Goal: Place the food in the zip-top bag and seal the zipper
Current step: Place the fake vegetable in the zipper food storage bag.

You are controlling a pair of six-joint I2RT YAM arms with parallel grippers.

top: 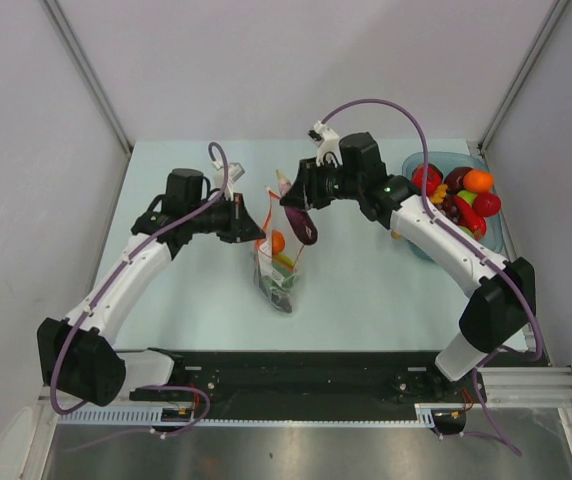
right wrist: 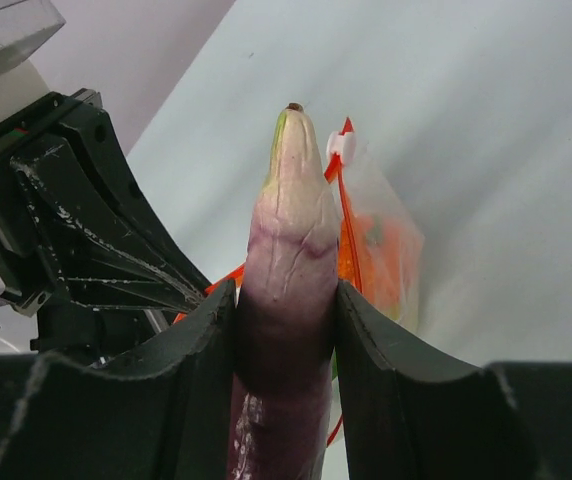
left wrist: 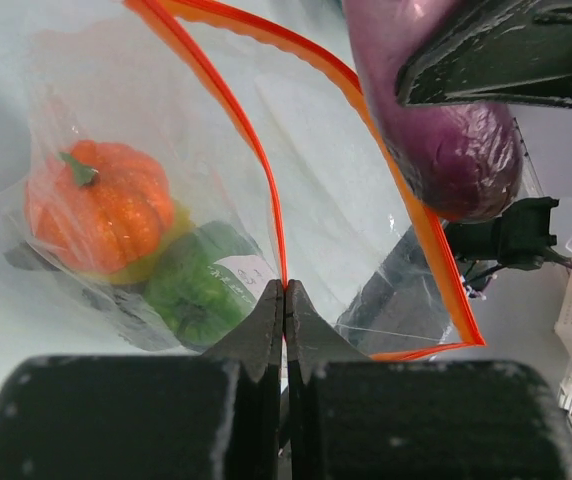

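Note:
The clear zip-top bag (top: 281,268) stands mid-table with its mouth held up. My left gripper (left wrist: 285,290) is shut on the orange-red zipper (left wrist: 256,140) at the left edge of the mouth. Inside the bag lie an orange pumpkin (left wrist: 101,200) and a green pepper (left wrist: 196,285). My right gripper (right wrist: 284,290) is shut on a purple eggplant (right wrist: 288,230), which hangs tilted just over the open mouth (top: 304,225), to the right of the left gripper (top: 251,222). The eggplant's pale green tip points towards the right wrist camera.
A translucent blue tray (top: 414,160) sits at the back right, behind the right arm, holding several more toy fruits and vegetables (top: 466,195). Grey walls close in the table on the left, right and back.

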